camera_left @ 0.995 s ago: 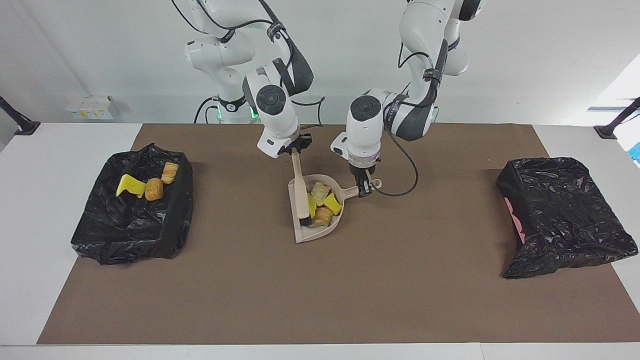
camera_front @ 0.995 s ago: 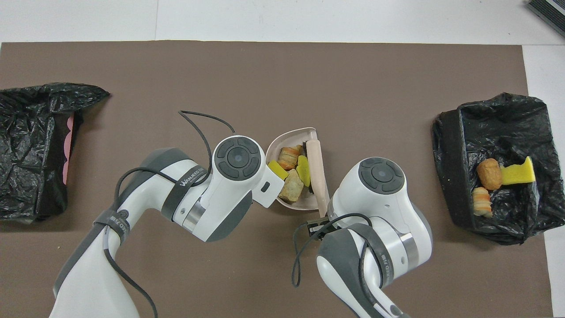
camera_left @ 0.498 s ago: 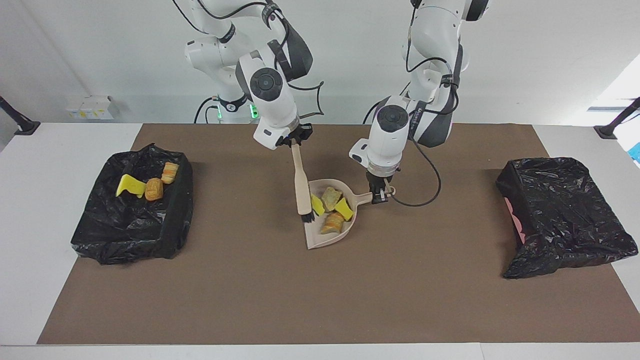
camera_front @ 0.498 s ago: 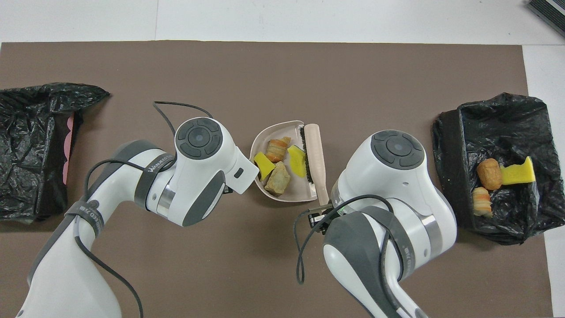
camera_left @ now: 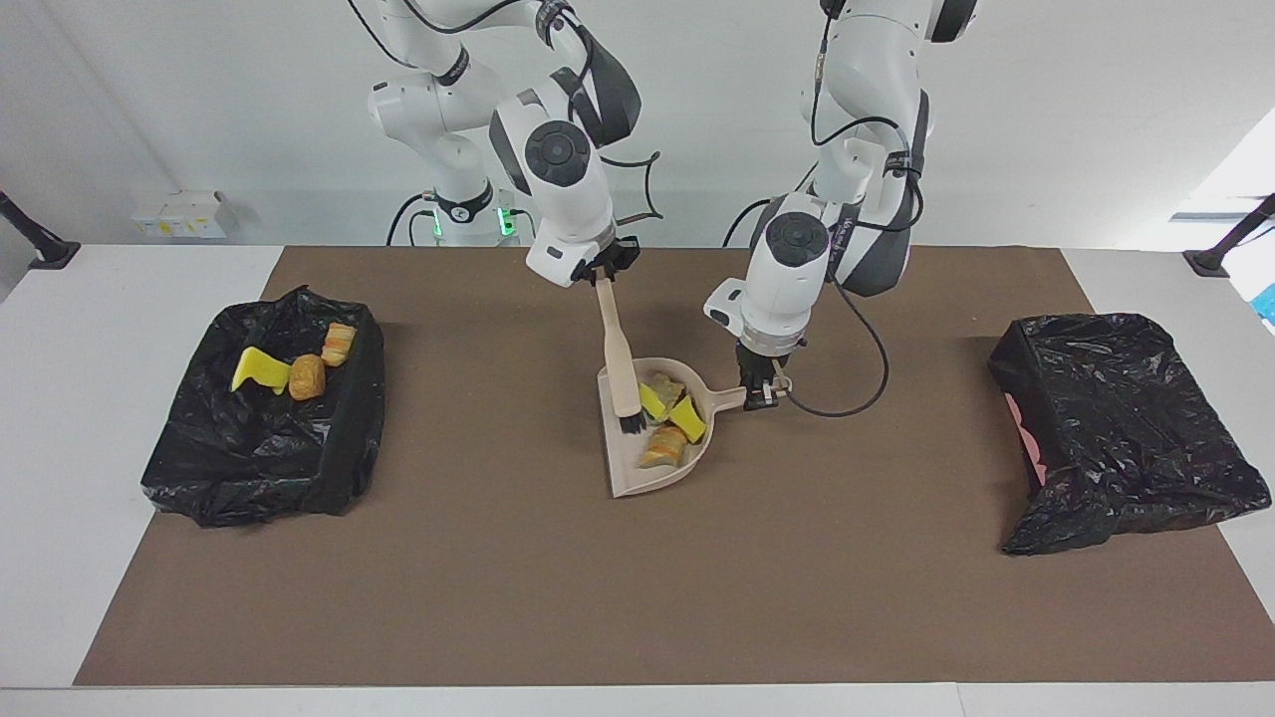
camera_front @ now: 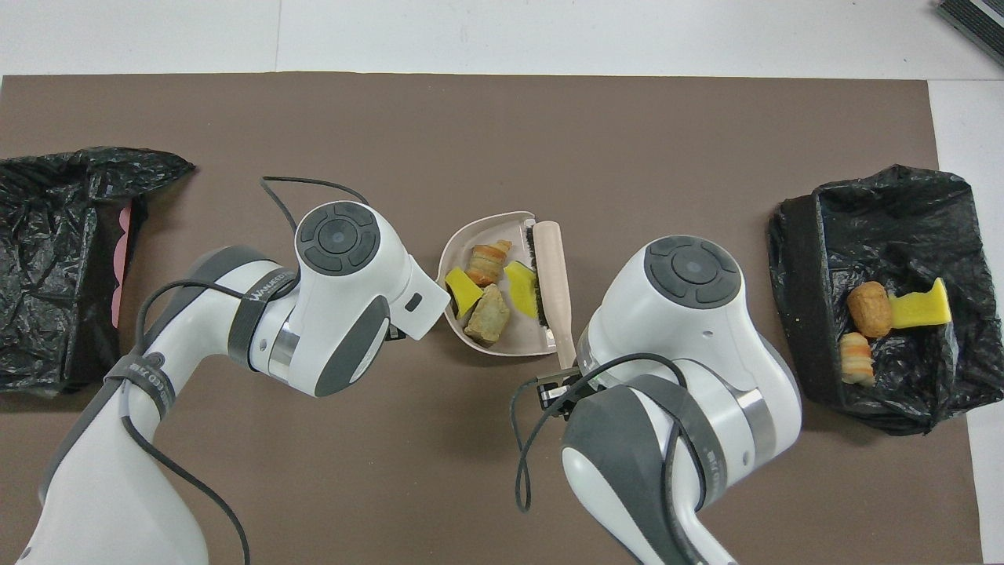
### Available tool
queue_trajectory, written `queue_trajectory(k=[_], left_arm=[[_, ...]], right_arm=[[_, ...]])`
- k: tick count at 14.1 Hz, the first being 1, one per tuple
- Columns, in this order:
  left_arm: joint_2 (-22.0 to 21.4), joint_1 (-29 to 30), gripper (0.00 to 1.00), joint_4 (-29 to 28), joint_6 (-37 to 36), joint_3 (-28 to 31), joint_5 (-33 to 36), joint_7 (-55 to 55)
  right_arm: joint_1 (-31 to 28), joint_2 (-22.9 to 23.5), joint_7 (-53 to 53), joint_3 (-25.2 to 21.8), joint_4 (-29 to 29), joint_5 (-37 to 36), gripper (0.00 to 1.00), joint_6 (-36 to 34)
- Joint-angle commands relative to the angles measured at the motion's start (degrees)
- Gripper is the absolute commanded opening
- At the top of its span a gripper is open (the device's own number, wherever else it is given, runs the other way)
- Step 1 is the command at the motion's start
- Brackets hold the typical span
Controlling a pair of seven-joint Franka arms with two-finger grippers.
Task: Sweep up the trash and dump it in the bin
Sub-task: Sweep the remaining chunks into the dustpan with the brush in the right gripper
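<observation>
White walls back a white table covered by a brown mat.

Right gripper: its fingers are closed on the top of the handle of a beige brush. The brush is held at a slant, its black bristles down inside the mouth of the dustpan, on the side toward the right arm's end of the table.

Left gripper: its fingers are clamped on the end of the dustpan's handle. Whether the pan rests on the mat or is slightly raised cannot be told.

Trash in the dustpan: four scraps lie together in the tray, two bright yellow sponge chunks and two tan-orange bread-like pieces. They sit beside the bristles, toward the handle side of the tray.

Trash in the bin: three scraps, one yellow chunk and two tan-orange pieces, lie in the open black-lined bin at the right arm's end of the table. The bin is well apart from the dustpan.

Second black-bagged bin: it stands at the left arm's end of the table, with a strip of pink showing at the edge that faces the dustpan. Its contents cannot be seen.

Both arms bend over the middle of the mat, cables looping from their wrists.
</observation>
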Motion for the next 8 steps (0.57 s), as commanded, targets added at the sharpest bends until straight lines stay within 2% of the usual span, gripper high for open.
queue_trajectory(k=[1,5,8], left_arm=[[-0.78,0.64,0.0,-1.69,3.76,-0.21,-3.18,3.52],[-0.26,1.87,0.0,-1.61,5.53,-0.21,-7.23,8.45],[0.01,2.57,0.0,-1.61,5.71,-0.21,-8.46,9.24]], right_arm=[[-0.26,-0.56,1.18,0.28,0.0,3.54,0.0,0.99],[-0.79,-1.7,0.74,0.28,-2.19,5.58,0.0,1.51],[-1.23,-1.27,0.92,0.19,-3.33,10.14,0.0,3.35]])
